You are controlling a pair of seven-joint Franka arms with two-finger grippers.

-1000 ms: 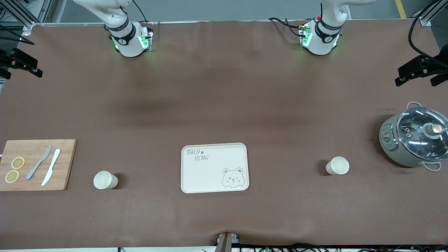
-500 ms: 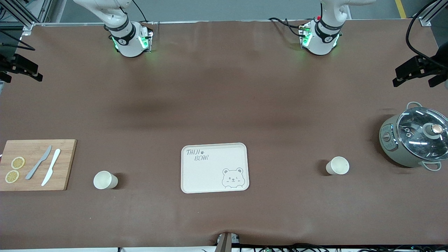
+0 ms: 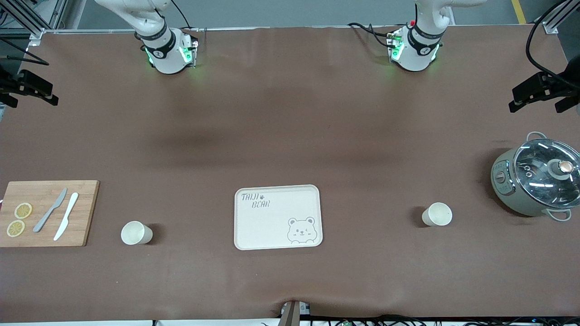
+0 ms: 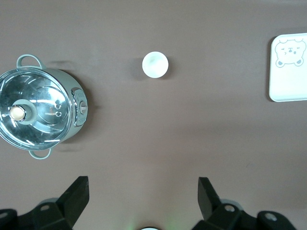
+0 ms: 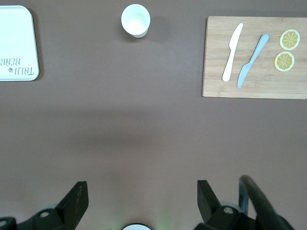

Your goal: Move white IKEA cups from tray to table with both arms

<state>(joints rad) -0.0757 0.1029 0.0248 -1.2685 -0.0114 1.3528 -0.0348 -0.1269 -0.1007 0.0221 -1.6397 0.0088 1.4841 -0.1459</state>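
Two white cups stand upright on the brown table, one on each side of the cream bear-print tray [image 3: 272, 226]. One cup [image 3: 136, 233] is toward the right arm's end, next to the cutting board, and shows in the right wrist view [image 5: 135, 20]. The other cup [image 3: 437, 214] is toward the left arm's end, next to the pot, and shows in the left wrist view [image 4: 155, 64]. My left gripper [image 4: 144, 181] is open and empty, high over bare table. My right gripper [image 5: 142, 184] is open and empty, also high over bare table.
A wooden cutting board [image 3: 86, 213] with two knives and two lemon slices lies at the right arm's end. A grey-green pot with a glass lid [image 3: 537, 176] stands at the left arm's end. The tray's edge shows in both wrist views [image 4: 288, 81] [image 5: 14, 38].
Both grippers have shifted slightly at the edges of the front view. The cups, tray, board and pot have not moved.
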